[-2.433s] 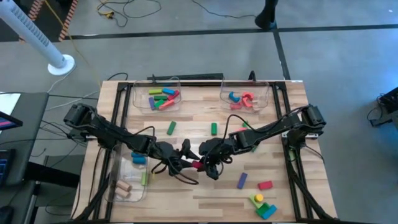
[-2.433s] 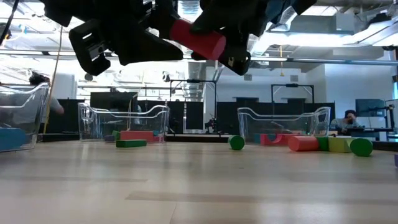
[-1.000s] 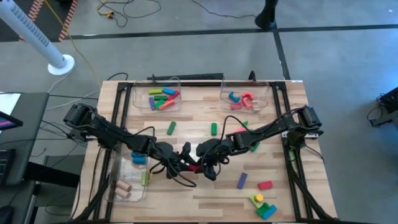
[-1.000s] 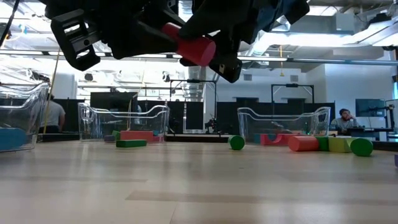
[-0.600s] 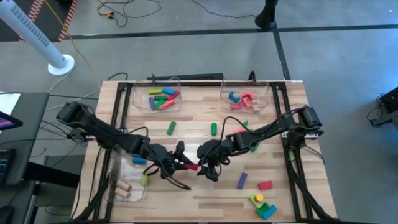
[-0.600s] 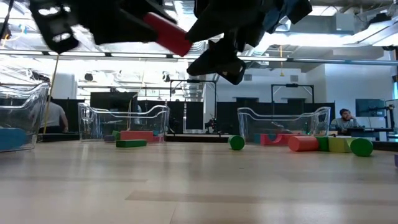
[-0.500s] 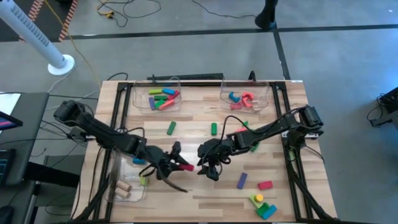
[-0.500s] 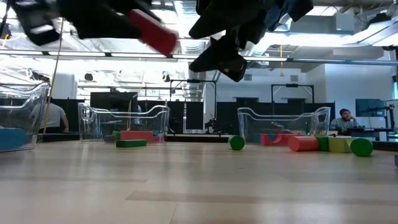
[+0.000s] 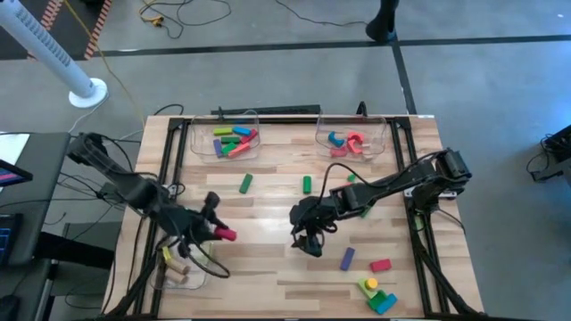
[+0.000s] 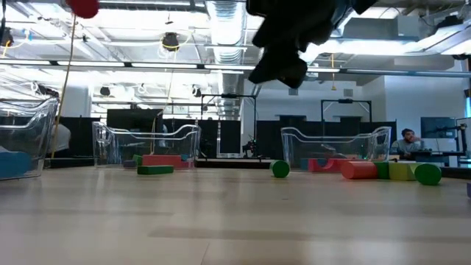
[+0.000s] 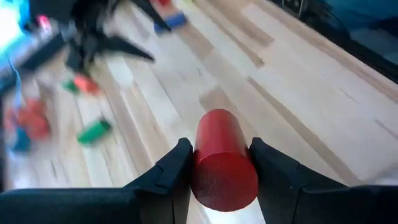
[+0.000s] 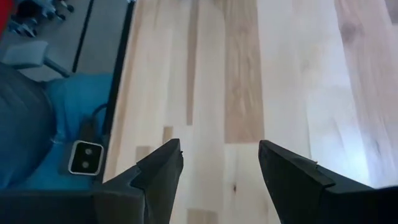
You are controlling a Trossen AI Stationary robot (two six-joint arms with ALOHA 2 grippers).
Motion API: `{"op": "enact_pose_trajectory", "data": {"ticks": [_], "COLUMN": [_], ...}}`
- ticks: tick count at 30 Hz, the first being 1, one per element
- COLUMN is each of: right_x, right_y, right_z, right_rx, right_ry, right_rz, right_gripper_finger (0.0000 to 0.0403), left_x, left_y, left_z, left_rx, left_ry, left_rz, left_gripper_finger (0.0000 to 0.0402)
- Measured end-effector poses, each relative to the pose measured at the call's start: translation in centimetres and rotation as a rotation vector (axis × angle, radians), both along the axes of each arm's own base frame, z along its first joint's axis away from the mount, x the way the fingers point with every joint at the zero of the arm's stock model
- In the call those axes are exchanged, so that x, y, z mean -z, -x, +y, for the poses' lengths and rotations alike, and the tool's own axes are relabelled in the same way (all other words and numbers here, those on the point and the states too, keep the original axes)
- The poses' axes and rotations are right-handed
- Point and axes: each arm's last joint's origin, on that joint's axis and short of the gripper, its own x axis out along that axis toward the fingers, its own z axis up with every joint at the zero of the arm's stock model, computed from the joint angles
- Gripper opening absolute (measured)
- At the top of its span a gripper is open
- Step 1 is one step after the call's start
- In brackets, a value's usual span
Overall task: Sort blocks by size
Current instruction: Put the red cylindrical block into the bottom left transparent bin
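Nearest the table's front edge, on its left side, the left gripper (image 9: 217, 231) pinches a red cylinder (image 11: 222, 158) between its two dark fingers, carried in the air just beside the clear bin (image 9: 161, 278) that already holds plain wooden cylinders (image 9: 177, 268). To finish this step well, the arm should carry the block fully over the bin's rim, lower it, and only then part the fingers; a smooth round block will roll, so a low, level release keeps it from bouncing out.

Toward the table's middle, the right gripper (image 9: 309, 244) hangs above bare butcher-block wood with its fingers spread and nothing between them. Near it lie a purple bar (image 9: 346, 259), a red block (image 9: 380, 265) and a yellow-green-blue cluster (image 9: 376, 295).

Farther back, two green blocks (image 9: 245, 184) rest loose on the pale planks. At the far edge stand two more clear bins: one (image 9: 225, 135) heaped with painted bars, the other (image 9: 350, 140) holding curved arch pieces in red and blue. All blocks look hard and most are matt-painted.
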Motion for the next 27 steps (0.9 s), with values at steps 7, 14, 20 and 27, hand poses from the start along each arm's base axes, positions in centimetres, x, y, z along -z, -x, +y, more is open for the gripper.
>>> {"op": "enact_pose_trajectory", "data": {"ticks": [7, 14, 20, 27], "right_x": [0.4, 0.8, 1.2, 1.6], "right_y": [0.5, 1.4, 2.1, 2.8], "right_z": [0.6, 1.8, 2.5, 2.9], "right_rx": [-0.014, -0.042, -0.049, -0.052], "right_ry": [0.013, 0.023, 0.028, 0.033], "right_rz": [0.055, 0.129, 0.194, 0.27], "right_gripper_finger": [0.0246, 0.0246, 0.0246, 0.0246], "left_x": [-0.3, 0.5, 0.8, 1.9], "left_y": [1.6, 2.8, 3.5, 4.3], "left_z": [0.8, 1.2, 0.7, 0.6], "left_rx": [-0.124, -0.231, -0.249, -0.339], "left_ry": [0.052, 0.107, 0.208, 0.242], "left_rz": [0.179, 0.338, 0.444, 0.54], "left_gripper_finger": [0.0134, 0.0134, 0.0134, 0.0134]}}
